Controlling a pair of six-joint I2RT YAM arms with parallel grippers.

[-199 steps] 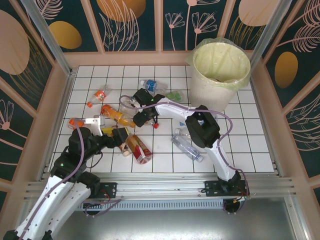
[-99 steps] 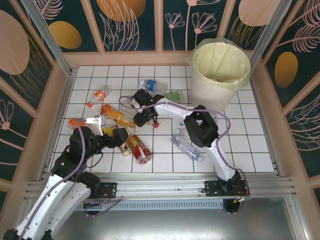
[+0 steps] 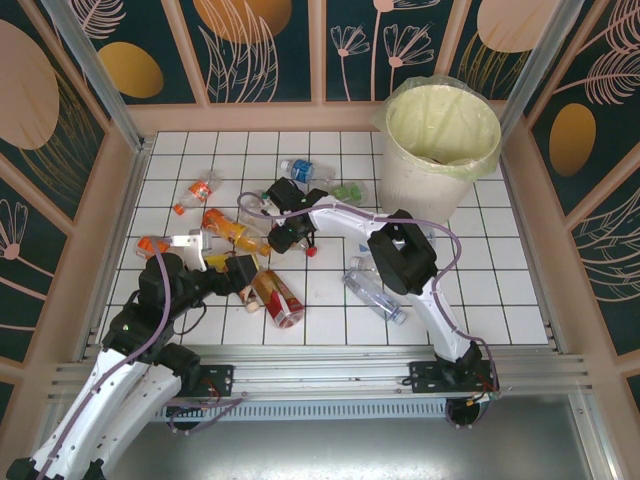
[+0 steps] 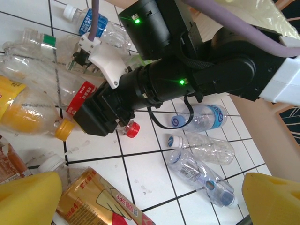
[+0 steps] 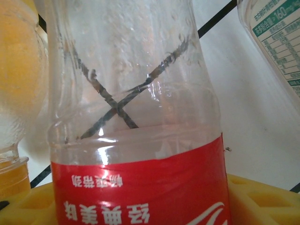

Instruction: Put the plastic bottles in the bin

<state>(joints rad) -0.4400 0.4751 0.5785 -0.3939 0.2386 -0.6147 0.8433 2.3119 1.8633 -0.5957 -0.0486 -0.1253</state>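
Observation:
My right gripper [image 3: 286,236] lies low over the cluster of plastic bottles at mid-left. In the right wrist view its yellow pads [image 5: 262,201] press both sides of a clear bottle with a red label [image 5: 140,187]. That red-label bottle [image 4: 77,96] lies on the tiles, its red cap [image 4: 131,130] poking out past the black gripper body. My left gripper [image 4: 152,201] stands open high above a gold-labelled bottle [image 4: 98,201], with nothing between its fingers. The bin [image 3: 420,180], cream with a pale bag, stands at the far right.
An orange-juice bottle [image 3: 228,230] lies beside the held one. Three clear bottles [image 4: 206,152] lie right of centre, under the right arm. A blue-label bottle [image 3: 300,170], a green one [image 3: 348,190] and orange-capped ones [image 3: 195,190] sit further back. Wooden walls ring the tiled floor.
The right gripper's jaws have narrowed onto the red-label bottle and its wrist shifted slightly. The left arm has stayed put.

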